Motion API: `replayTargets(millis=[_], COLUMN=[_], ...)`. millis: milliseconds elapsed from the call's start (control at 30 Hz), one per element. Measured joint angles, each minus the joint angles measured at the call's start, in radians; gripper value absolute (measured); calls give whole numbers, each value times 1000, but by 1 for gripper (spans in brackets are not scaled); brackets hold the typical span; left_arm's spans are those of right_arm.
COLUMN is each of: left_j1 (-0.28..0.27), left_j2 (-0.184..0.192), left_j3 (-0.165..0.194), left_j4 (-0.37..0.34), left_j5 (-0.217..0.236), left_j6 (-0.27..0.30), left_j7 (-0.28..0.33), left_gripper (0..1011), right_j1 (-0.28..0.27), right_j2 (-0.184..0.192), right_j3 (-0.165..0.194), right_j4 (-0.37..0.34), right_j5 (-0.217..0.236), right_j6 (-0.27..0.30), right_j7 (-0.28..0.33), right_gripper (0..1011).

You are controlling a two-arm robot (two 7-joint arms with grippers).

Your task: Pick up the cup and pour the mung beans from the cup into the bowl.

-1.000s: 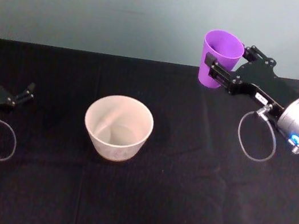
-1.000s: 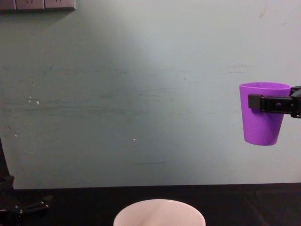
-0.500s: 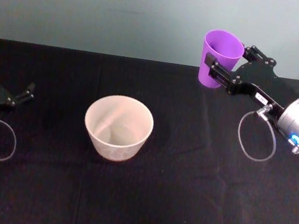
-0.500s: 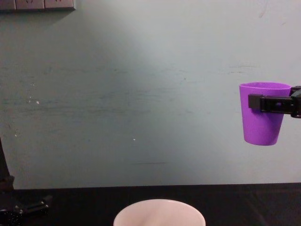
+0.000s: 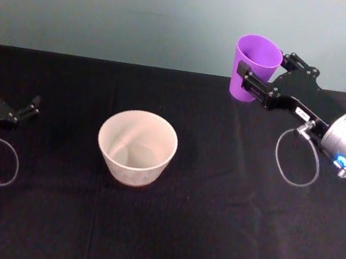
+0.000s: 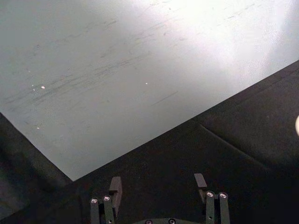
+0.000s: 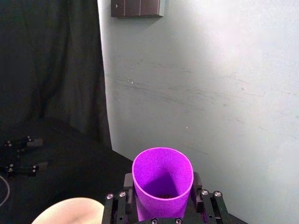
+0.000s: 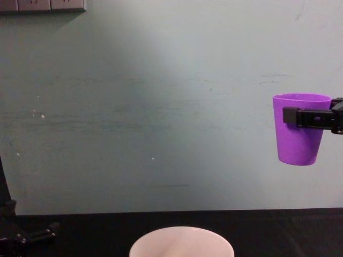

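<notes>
The cup [image 5: 242, 87] is a small bright purple tumbler, smooth and tapered, with no handle. It is upright and held off the black tablecloth [image 5: 208, 236] in the upper right of the head view. In the chest view the cup [image 8: 299, 144] hangs at the right edge, high against the pale green wall [image 8: 161, 107]. From the right wrist view its open mouth [image 7: 162, 173] faces up, with a small dark patch at the bottom too dim to make out. The bowl [image 5: 132, 168], wide, round and off-white, sits on the cloth at centre left of the head view, well apart from the cup and lower in the frame; its rim [image 8: 181, 231] shows at the bottom edge of the chest view. The right gripper [image 5: 262, 66] reaches in from the right edge, arm roughly level, jaws clamped on the cup just below its rim. The left gripper [image 5: 23, 110] rests low at the left edge near the cloth, and in the left wrist view its fingers [image 6: 115, 185] stand apart with nothing between them. Compared with half a second ago, the cup keeps the same place and is no more tilted, and the bowl and left arm are also unchanged.
</notes>
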Motion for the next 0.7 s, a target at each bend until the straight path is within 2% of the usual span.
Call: replayTargets(millis=[700], left_j1=[0], left_j2=[0], left_j3=[0], left_j4=[0], left_j5=[0], left_j6=[0], left_j7=[0], left_gripper=[1000], right_j1=[0], right_j2=[0], right_j3=[0], right_j4=[0], right_j5=[0], right_j6=[0], right_j7=[0], right_gripper=[720])
